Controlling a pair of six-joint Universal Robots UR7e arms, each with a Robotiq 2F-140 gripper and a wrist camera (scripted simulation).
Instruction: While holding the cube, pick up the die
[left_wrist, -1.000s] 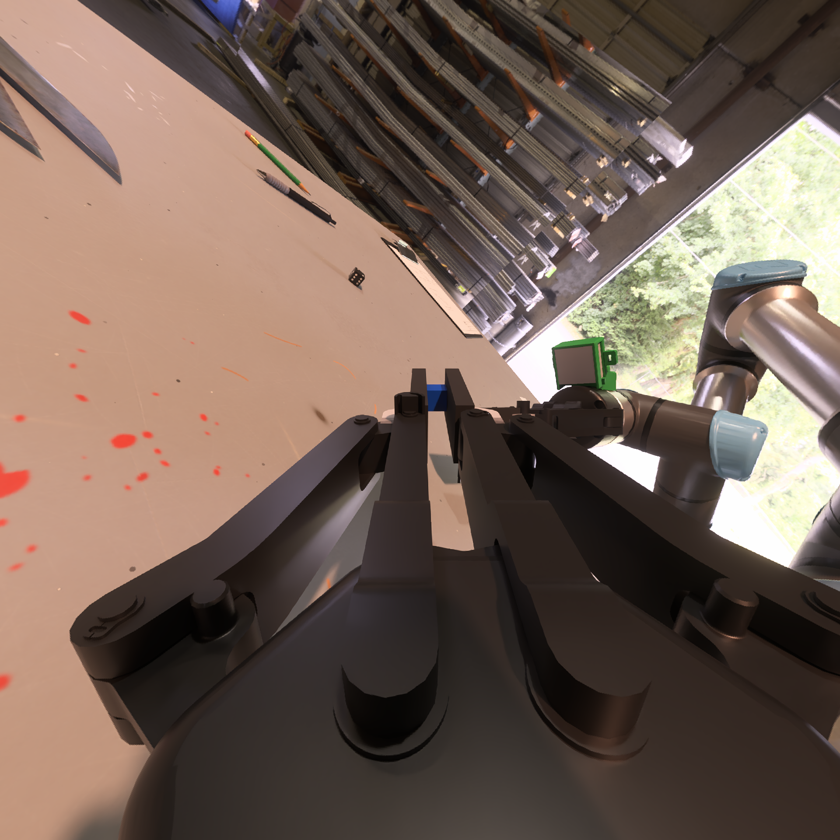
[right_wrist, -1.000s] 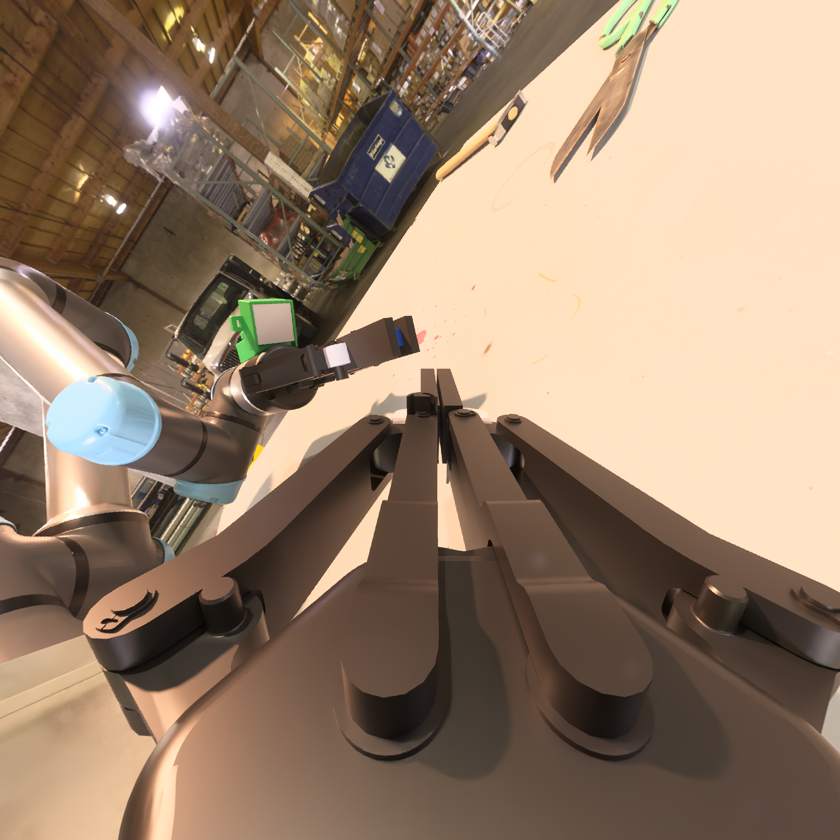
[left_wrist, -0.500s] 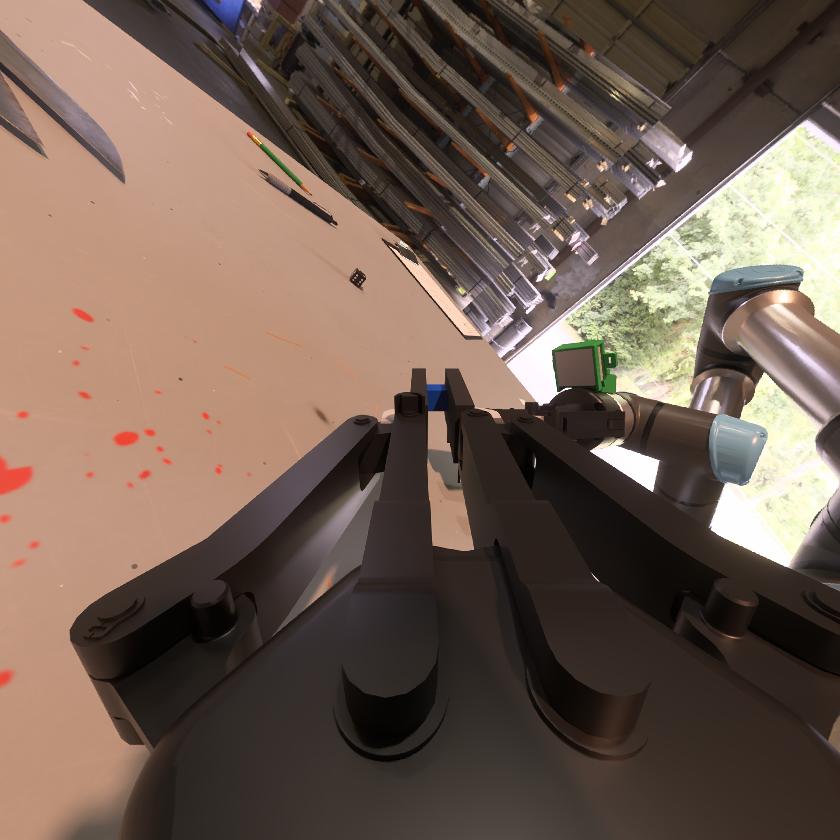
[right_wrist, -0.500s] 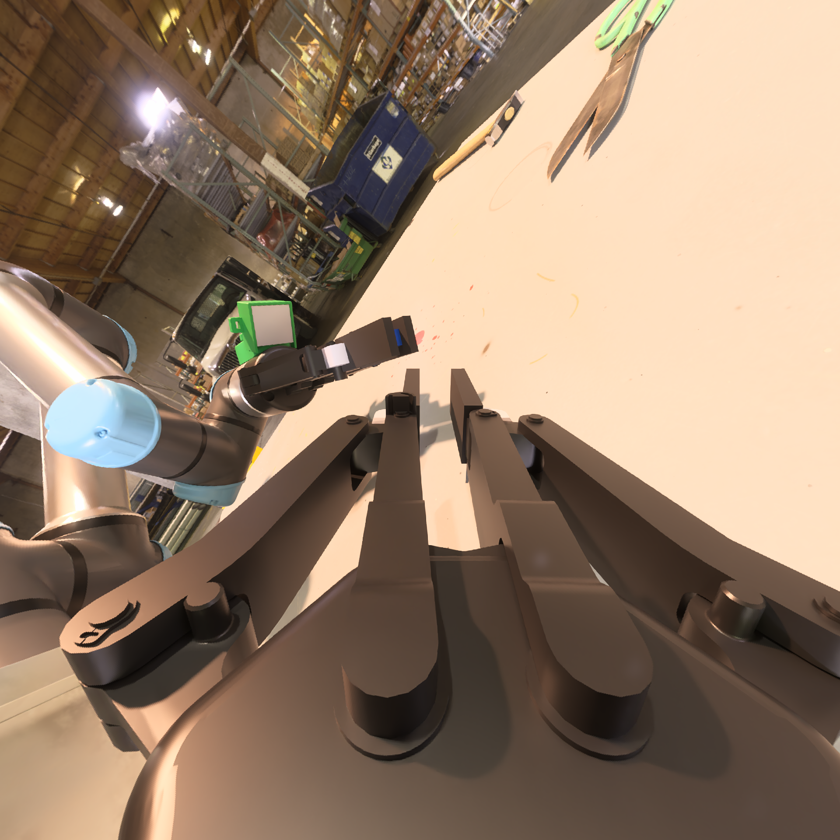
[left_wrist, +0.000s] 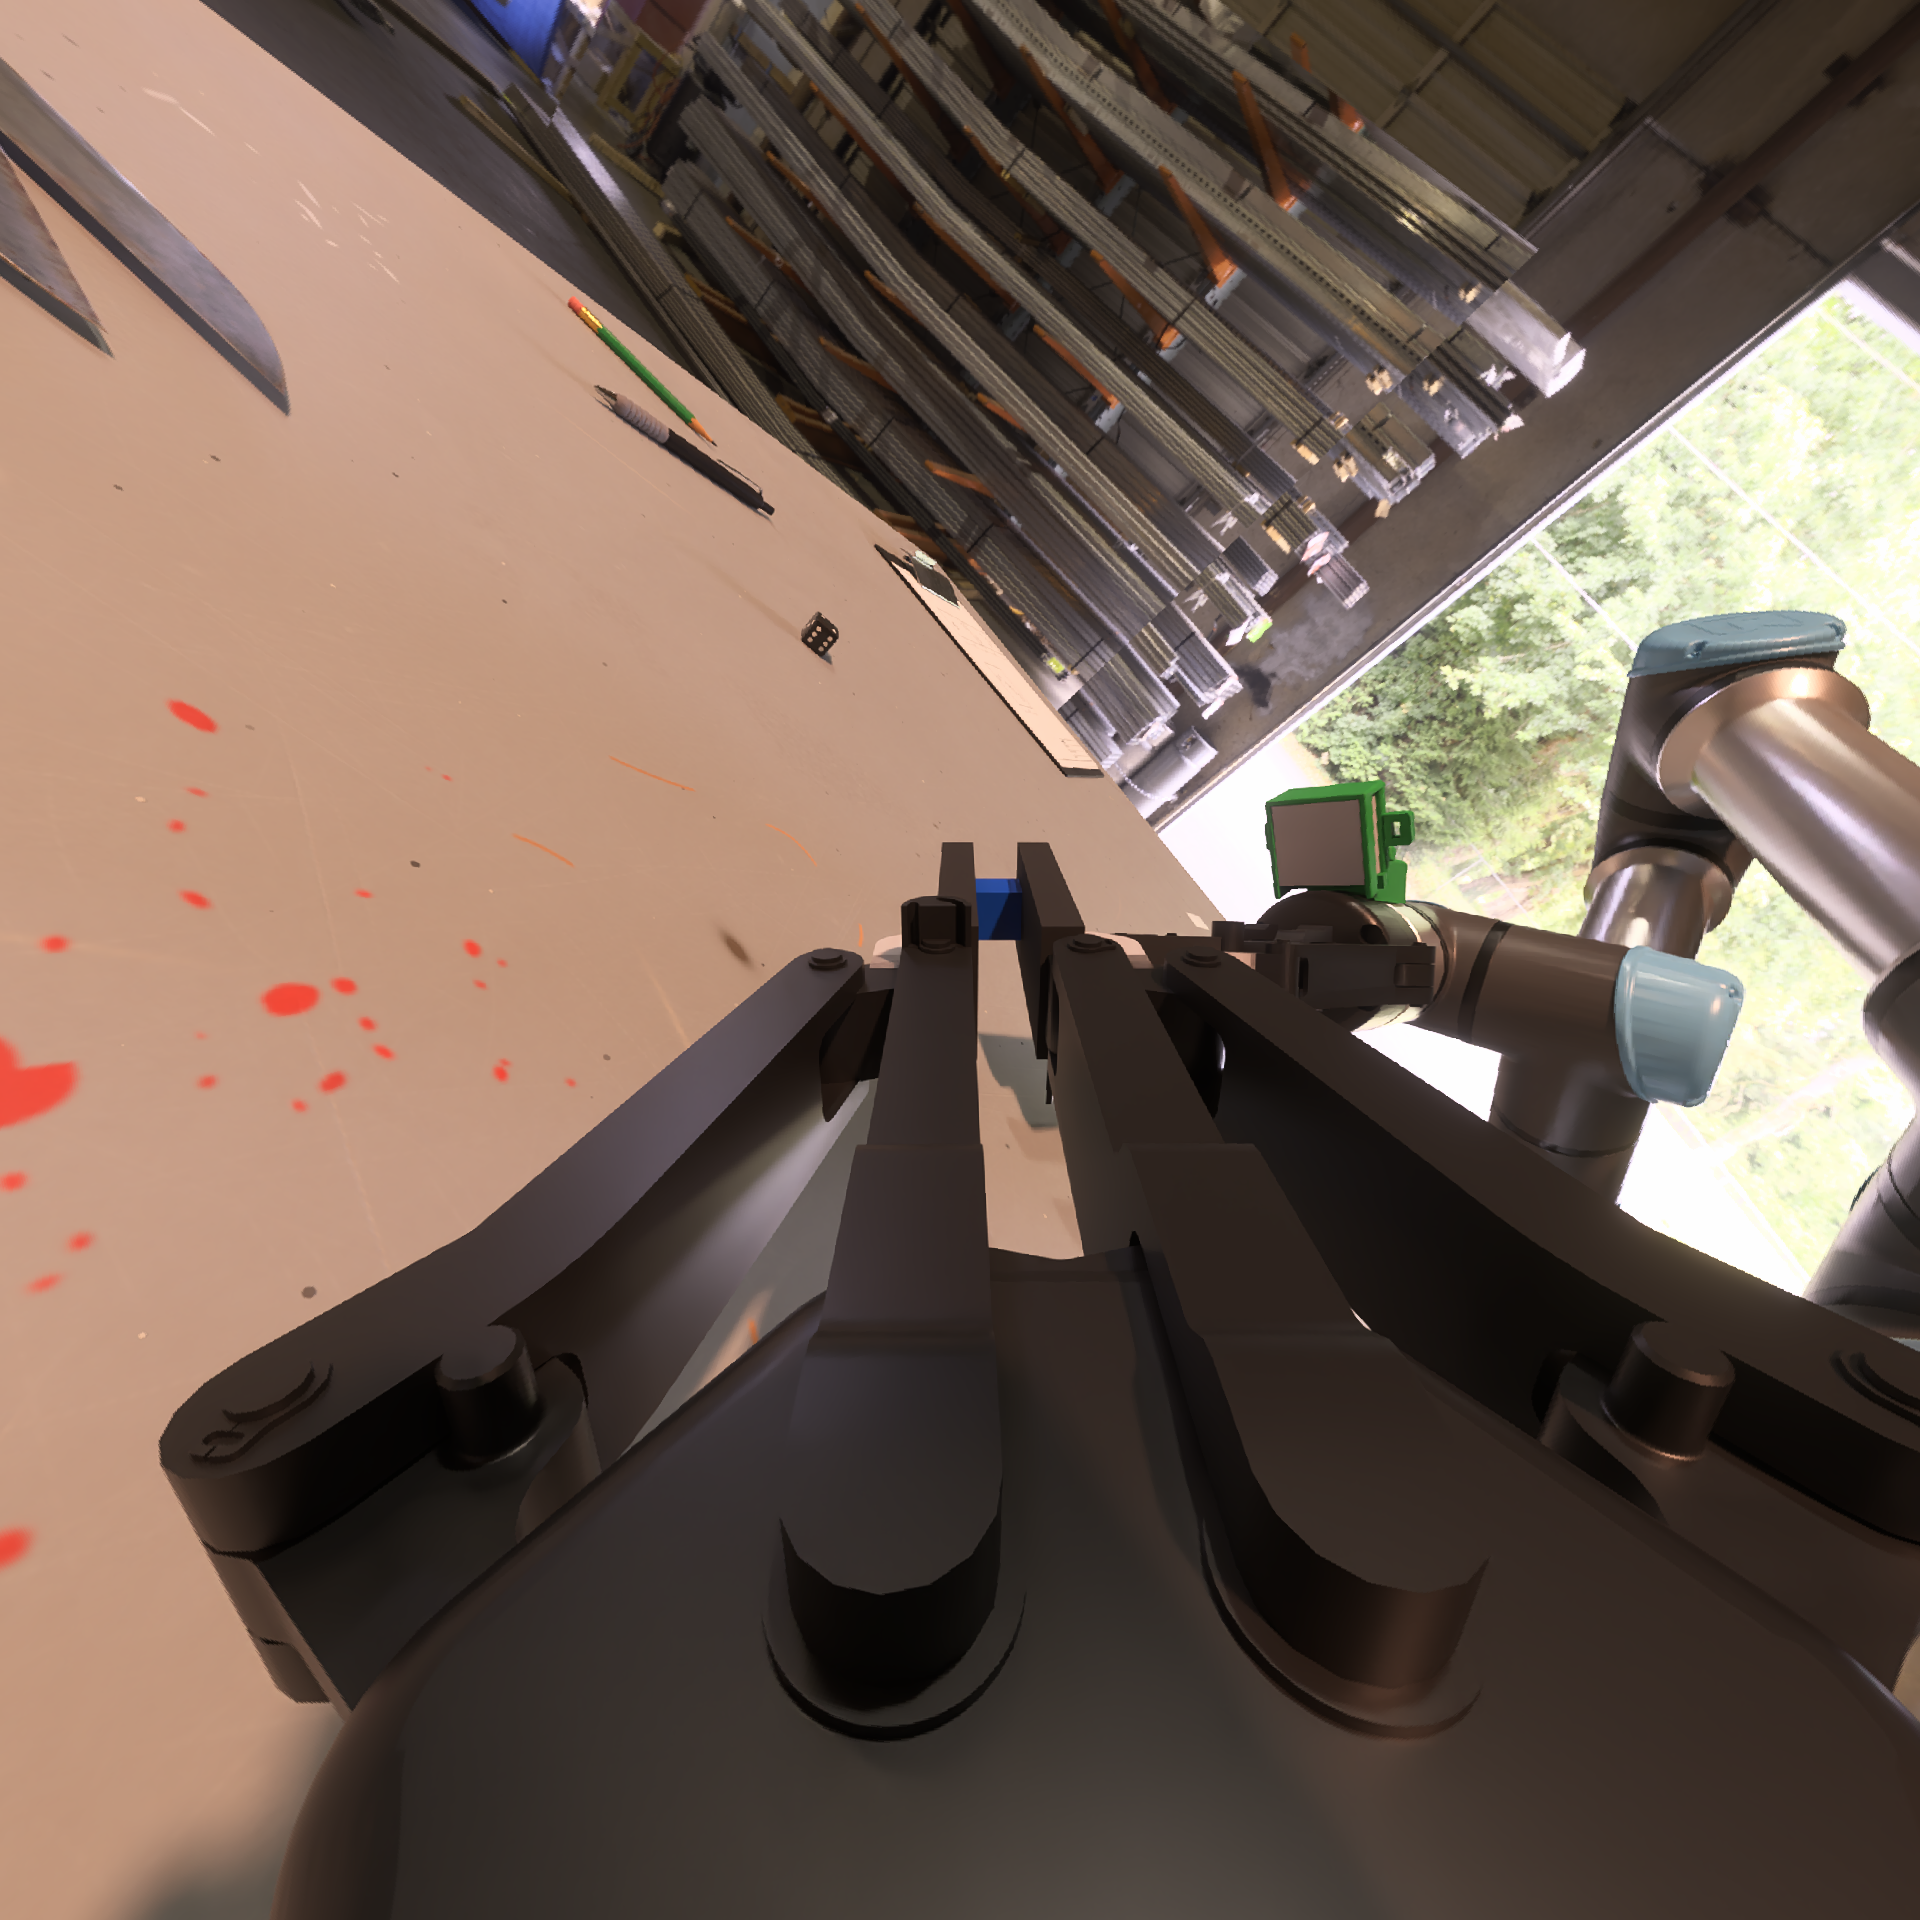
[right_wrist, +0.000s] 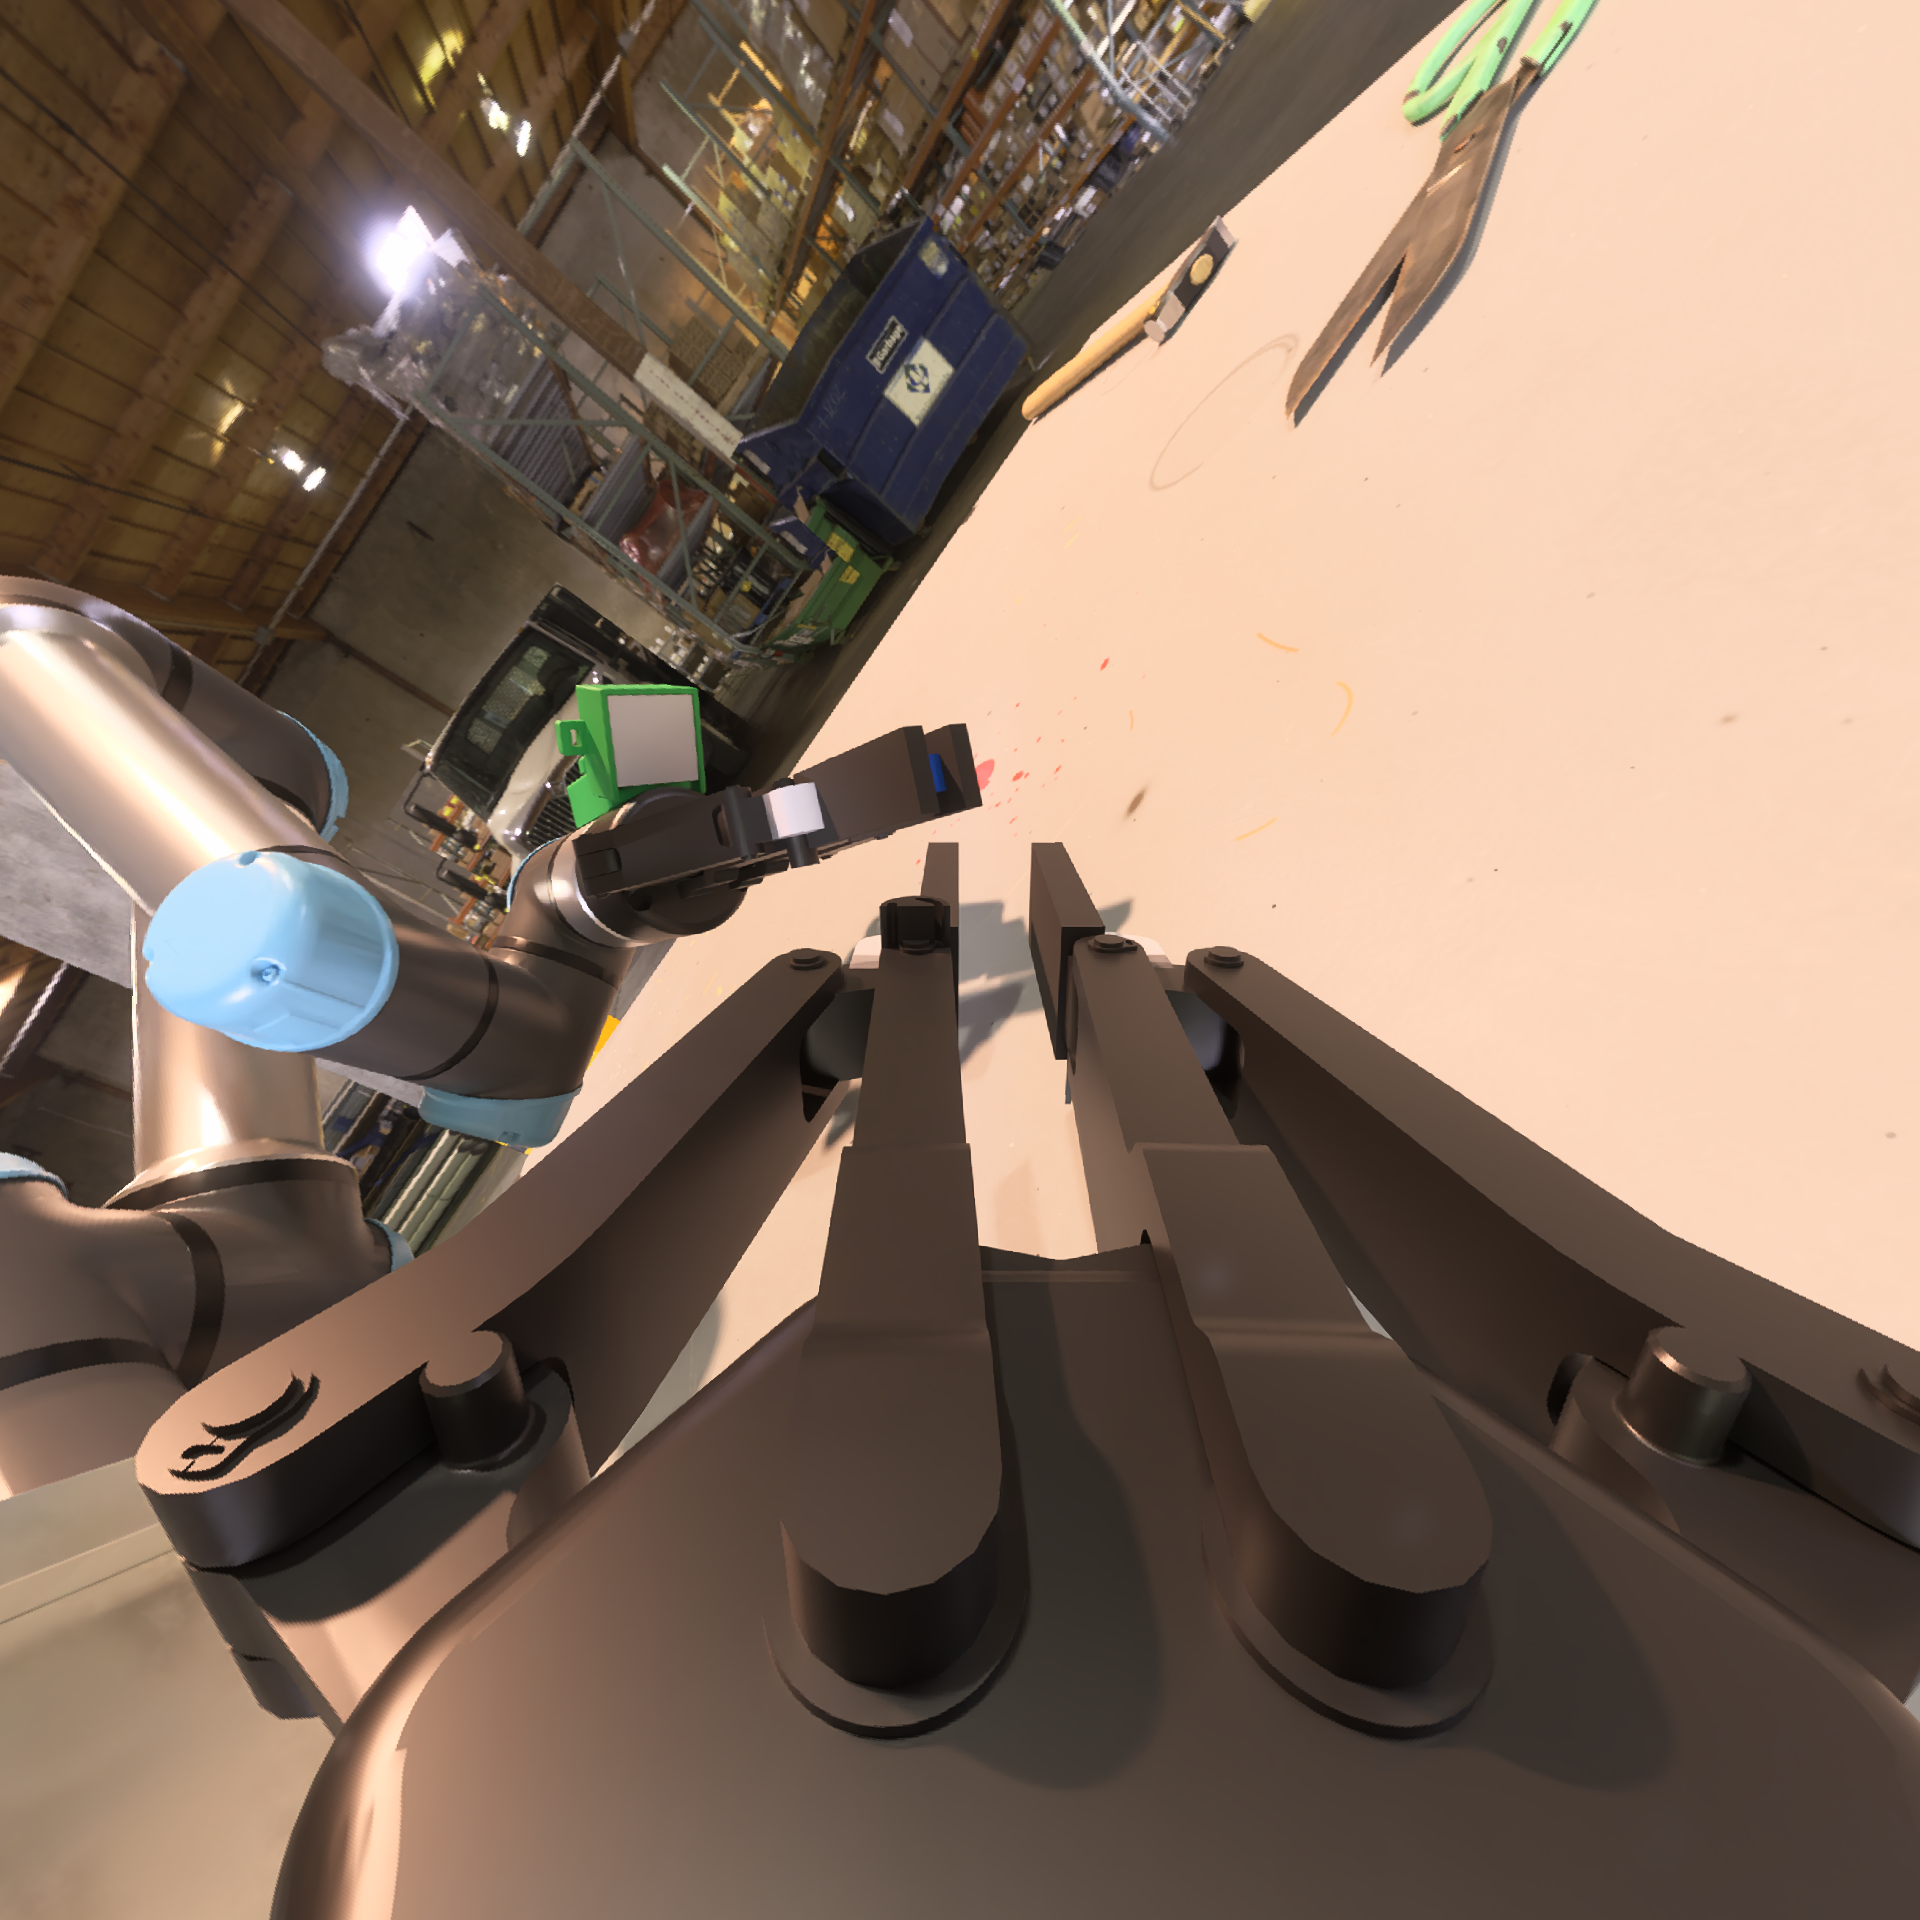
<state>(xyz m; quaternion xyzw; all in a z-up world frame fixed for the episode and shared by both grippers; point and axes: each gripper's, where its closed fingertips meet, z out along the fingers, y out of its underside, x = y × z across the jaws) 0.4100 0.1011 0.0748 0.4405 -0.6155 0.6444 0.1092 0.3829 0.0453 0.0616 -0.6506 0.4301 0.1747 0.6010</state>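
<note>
My left gripper (left_wrist: 995, 883) is shut on a small blue cube (left_wrist: 1000, 908) and holds it above the tan table. In the right wrist view the left gripper (right_wrist: 951, 771) shows at mid-left with the blue cube (right_wrist: 937, 771) between its tips. A small black die (left_wrist: 820, 633) with white pips lies on the table, far beyond the left gripper and near the table's far edge. My right gripper (right_wrist: 992, 878) is open a little and empty, above bare table. The die does not show in the right wrist view.
A green pencil (left_wrist: 639, 369) and a black pen (left_wrist: 686, 449) lie beyond the die. Large shears (right_wrist: 1392, 260) with green handles and a hammer (right_wrist: 1127, 322) lie at the far side. Red paint spots (left_wrist: 291, 997) mark the table. The right arm (left_wrist: 1558, 977) reaches in past the table edge.
My right gripper has opened from fully shut to a narrow gap. My left gripper stays shut on the blue cube and has barely moved.
</note>
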